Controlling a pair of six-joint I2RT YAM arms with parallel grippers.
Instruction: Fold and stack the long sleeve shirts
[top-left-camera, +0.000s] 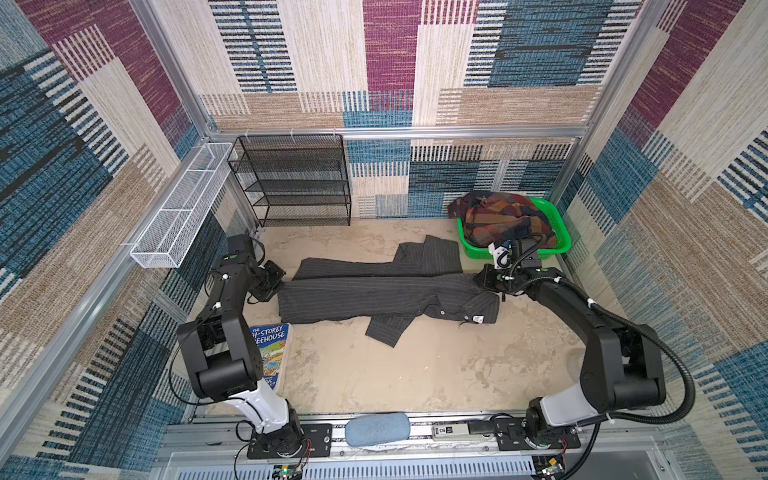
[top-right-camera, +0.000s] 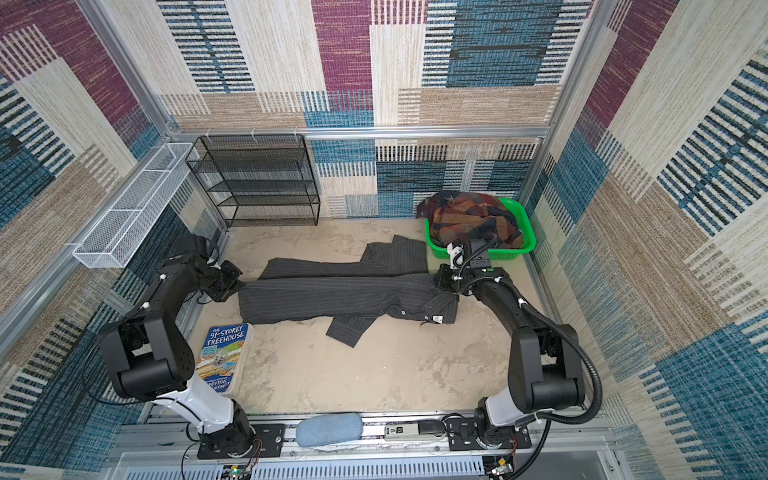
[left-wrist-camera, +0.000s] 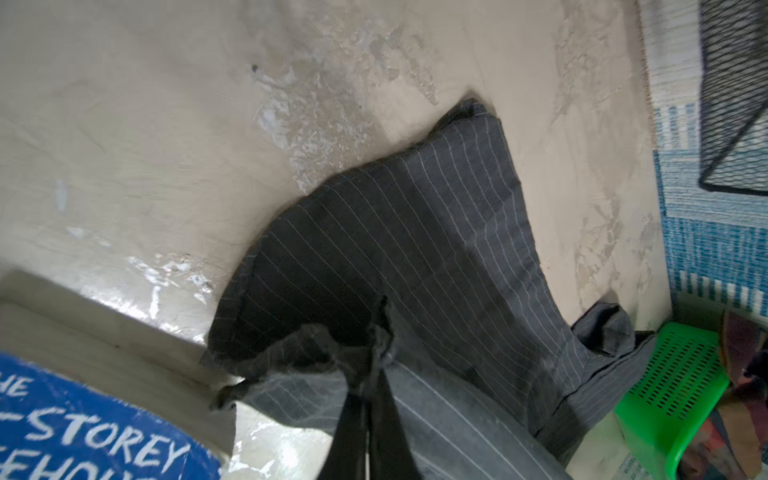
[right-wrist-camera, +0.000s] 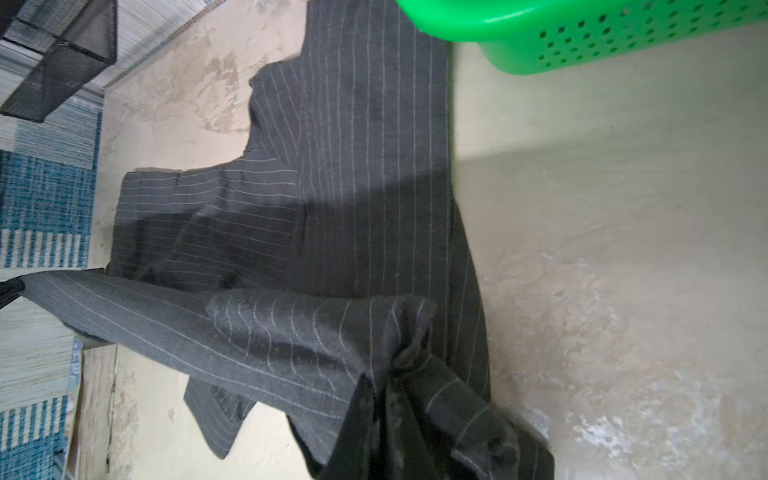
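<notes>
A dark charcoal pinstriped long sleeve shirt (top-left-camera: 374, 295) (top-right-camera: 340, 295) lies stretched left to right across the beige table, one sleeve spread behind it and one in front. My left gripper (top-left-camera: 279, 286) (left-wrist-camera: 376, 361) is shut on its hem at the left end. At the collar end, my right gripper (top-left-camera: 480, 279) (right-wrist-camera: 386, 374) pinches bunched cloth. The cloth (left-wrist-camera: 415, 232) (right-wrist-camera: 365, 166) is taut between the two grips. A plaid long sleeve shirt (top-left-camera: 498, 220) (top-right-camera: 469, 218) sits crumpled in the green basket (top-left-camera: 557, 237) at the back right.
A blue book (top-left-camera: 270, 345) (left-wrist-camera: 83, 428) lies by the left arm. At the back left stands a black mesh rack (top-left-camera: 291, 178), and a white wire basket (top-left-camera: 178, 208) hangs on the left wall. On the front rail rests a blue-grey pad (top-left-camera: 376, 430).
</notes>
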